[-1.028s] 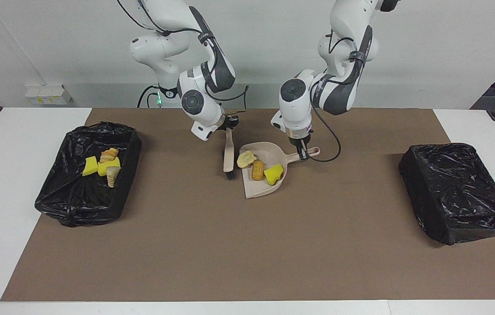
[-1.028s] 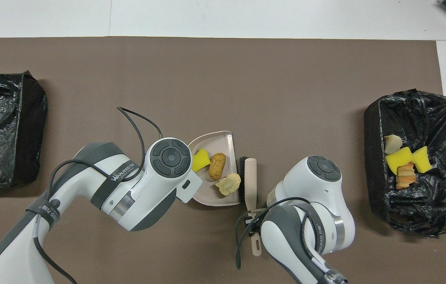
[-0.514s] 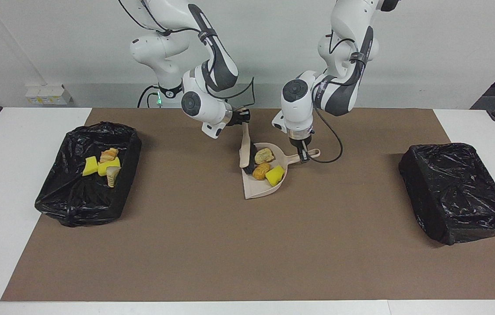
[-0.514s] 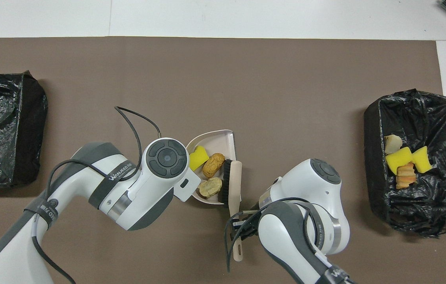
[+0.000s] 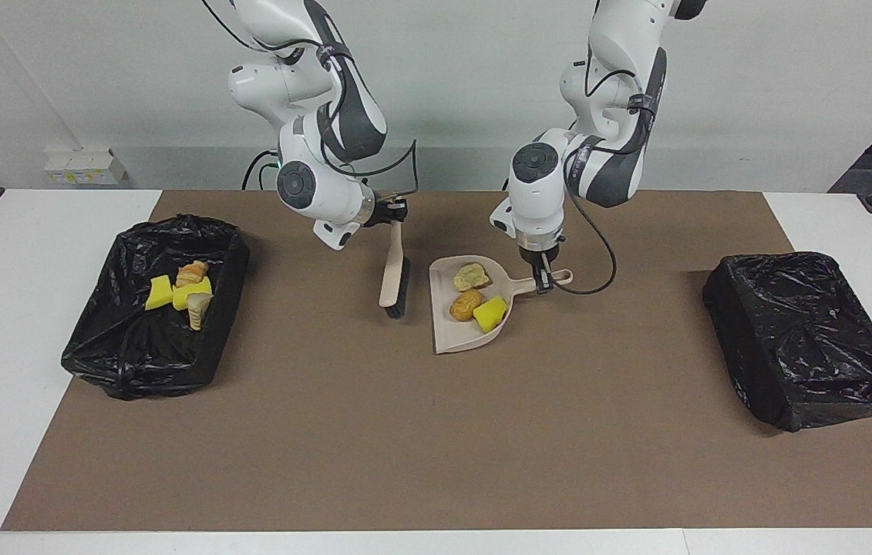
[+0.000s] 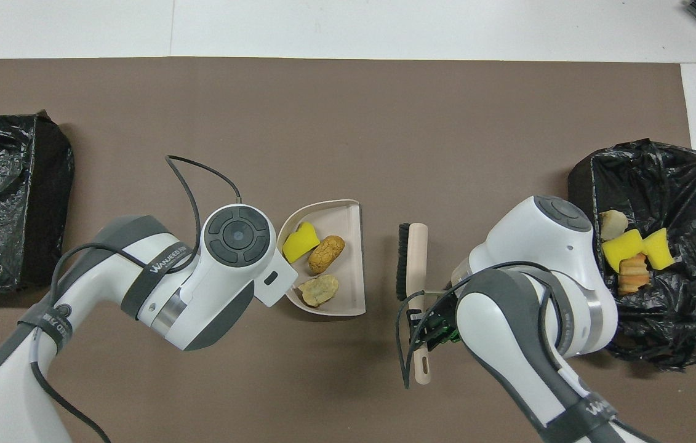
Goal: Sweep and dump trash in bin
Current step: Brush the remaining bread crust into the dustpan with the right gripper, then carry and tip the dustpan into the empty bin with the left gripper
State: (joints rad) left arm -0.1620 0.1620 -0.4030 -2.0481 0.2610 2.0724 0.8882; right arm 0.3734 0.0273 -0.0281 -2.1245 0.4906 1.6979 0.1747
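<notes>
You are looking at the left gripper [image 5: 543, 279] pointing straight down from a bent left arm, fingers pinched shut on the handle of the beige dustpan [image 5: 447, 335], which is sitting on the brown mat [image 5: 405, 447] near the middle of the table. Three pieces of trash are lying in the pan: a pale tan lump [image 5: 471, 276], an orange-brown lump [image 5: 466, 304] and a yellow sponge chunk [image 5: 490, 313]. The right arm is reaching in with its wrist turned sideways, and the right gripper [image 5: 395, 211] is clamped shut on the upper end of the brush [image 5: 391, 271], which is hanging bristles-down beside the dustpan, apart from it, toward the right arm's end. Four more pieces [image 5: 181, 294] are resting in the open black-lined bin [image 5: 96, 347] at that same end; a second black-bagged bin [image 5: 806, 339] is sitting at the left arm's end
</notes>
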